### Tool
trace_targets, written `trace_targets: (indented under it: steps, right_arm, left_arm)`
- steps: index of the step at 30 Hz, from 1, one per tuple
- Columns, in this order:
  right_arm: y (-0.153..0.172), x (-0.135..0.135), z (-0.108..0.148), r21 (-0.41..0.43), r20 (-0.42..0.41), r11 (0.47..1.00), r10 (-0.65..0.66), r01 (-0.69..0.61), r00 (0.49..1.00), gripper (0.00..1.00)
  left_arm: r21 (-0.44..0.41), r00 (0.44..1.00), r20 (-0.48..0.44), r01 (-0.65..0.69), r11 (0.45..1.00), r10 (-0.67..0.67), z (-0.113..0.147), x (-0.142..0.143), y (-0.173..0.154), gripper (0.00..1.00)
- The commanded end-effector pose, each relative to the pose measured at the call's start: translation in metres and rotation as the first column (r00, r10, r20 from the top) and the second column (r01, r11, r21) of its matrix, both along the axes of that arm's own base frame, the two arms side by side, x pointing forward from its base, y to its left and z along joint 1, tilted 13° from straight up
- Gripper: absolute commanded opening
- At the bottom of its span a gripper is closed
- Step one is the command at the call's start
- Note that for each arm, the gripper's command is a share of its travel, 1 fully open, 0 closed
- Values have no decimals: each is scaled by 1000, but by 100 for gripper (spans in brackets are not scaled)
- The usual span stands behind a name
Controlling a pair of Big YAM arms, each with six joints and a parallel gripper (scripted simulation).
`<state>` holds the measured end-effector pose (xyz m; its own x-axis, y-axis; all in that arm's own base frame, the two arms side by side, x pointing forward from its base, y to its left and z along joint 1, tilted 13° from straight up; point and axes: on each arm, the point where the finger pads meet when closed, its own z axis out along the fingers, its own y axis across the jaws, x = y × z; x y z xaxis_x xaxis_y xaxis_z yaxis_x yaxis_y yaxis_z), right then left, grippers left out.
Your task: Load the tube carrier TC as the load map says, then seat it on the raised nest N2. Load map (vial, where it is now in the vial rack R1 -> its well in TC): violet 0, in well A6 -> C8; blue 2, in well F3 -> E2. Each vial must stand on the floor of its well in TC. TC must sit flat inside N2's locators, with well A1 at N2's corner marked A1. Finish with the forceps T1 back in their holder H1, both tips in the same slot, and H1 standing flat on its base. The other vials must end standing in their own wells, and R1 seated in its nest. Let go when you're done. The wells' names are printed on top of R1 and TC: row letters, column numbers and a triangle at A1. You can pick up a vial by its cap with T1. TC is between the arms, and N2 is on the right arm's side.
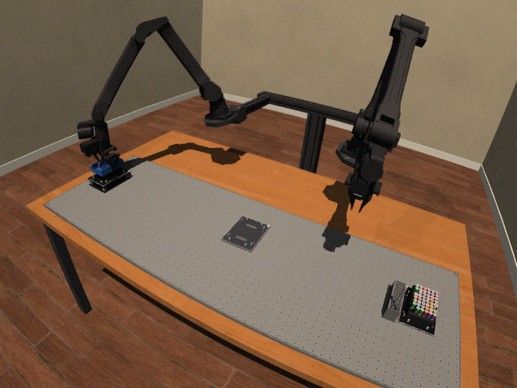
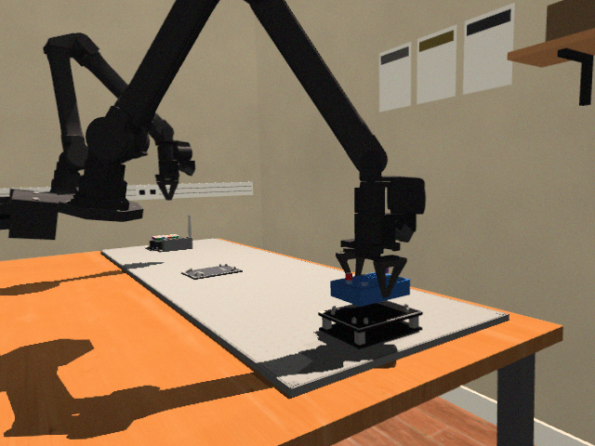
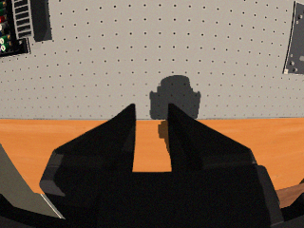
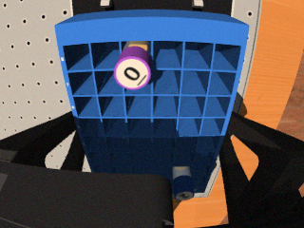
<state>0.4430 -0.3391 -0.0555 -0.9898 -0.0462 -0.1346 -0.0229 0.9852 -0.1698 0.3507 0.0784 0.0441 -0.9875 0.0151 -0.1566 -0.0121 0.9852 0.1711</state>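
My right gripper [image 1: 107,162] [image 2: 367,283] [image 4: 152,113] is shut on the blue tube carrier TC [image 1: 109,167] [image 2: 352,291] [image 4: 152,31], a finger on either side. TC hangs roughly level just above the raised nest N2 [image 1: 111,179] [image 2: 360,336]. Violet vial 0 [image 4: 133,72] and blue vial 2 [image 4: 183,187] stand in TC. A red-topped thing [image 2: 349,277] also shows at TC's end. TC's printed letters are unreadable. My left gripper [image 1: 355,208] [image 2: 167,197] [image 3: 151,111] is partly open and empty, high above the table. Forceps T1 [image 2: 189,226] stand in holder H1 [image 1: 391,313] [image 2: 178,243].
Vial rack R1 [image 1: 422,319], full of coloured caps, stands beside H1 at the left arm's end. A low nest plate [image 1: 247,234] [image 2: 211,271] [image 3: 297,40] with nothing on it lies mid-board. N2 is near the board's far right-arm corner.
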Motion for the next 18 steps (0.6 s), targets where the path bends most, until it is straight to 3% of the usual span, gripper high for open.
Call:
trace_targets:
  steps: [1,18]
  right_arm:
    - [0,15,24,-31,47,1000,1,0,999,0]
    - [2,11,20,-27,41,1000,1,0,999,0]
  left_arm:
    - [-1,1000,-17,-10,1000,10,-2,-2,1,24]
    - [-1,1000,-17,-10,1000,10,-2,-2,1,24]
